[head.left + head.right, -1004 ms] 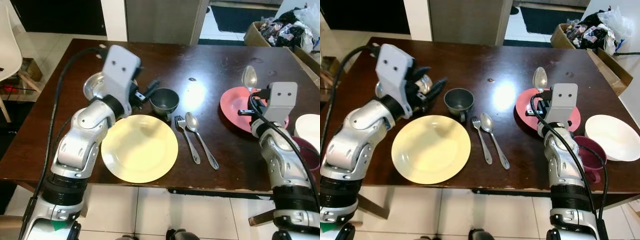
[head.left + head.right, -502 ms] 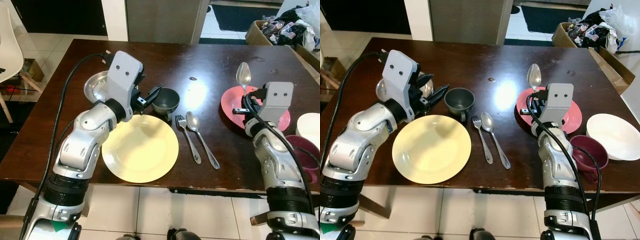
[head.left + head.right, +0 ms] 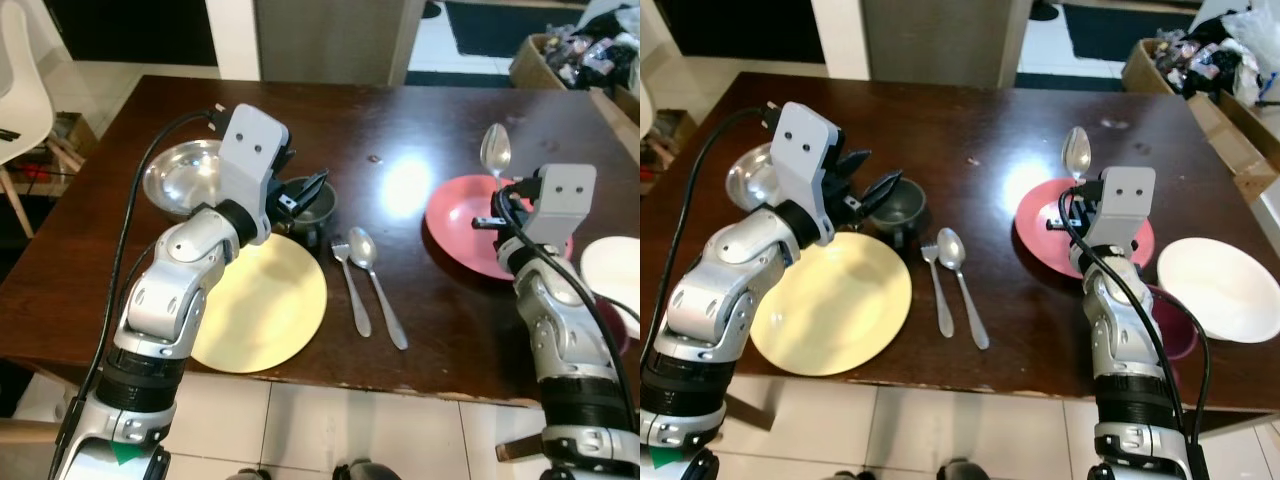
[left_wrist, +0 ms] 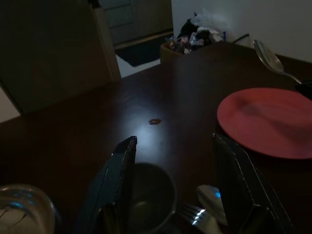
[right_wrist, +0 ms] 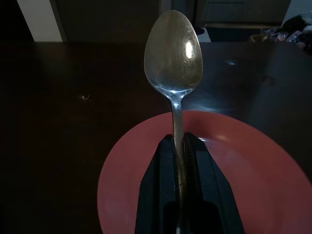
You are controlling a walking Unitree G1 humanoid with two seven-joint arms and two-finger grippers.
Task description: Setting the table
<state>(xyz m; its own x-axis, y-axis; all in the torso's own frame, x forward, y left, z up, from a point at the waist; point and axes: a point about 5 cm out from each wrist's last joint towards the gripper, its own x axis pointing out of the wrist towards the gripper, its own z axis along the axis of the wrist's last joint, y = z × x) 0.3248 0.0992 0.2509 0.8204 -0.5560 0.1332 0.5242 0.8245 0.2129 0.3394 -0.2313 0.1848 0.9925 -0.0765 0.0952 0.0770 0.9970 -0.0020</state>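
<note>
Right end effector (image 5: 178, 195) clamped on a spoon (image 5: 173, 56), bowl upright, above a red plate (image 3: 462, 225) on the table (image 3: 420, 120). Left end effector (image 3: 872, 185) spread apart over a dark cup (image 3: 902, 203) beside the yellow plate (image 3: 830, 303).

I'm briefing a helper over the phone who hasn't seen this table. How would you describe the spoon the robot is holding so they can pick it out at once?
Start at the red plate on the right half of the dark wooden table. Above its rim, the right gripper is clamped on a silver spoon. Unlike the other spoon, lying flat beside the fork near the yellow plate, this one stands upright, bowl up.
</note>
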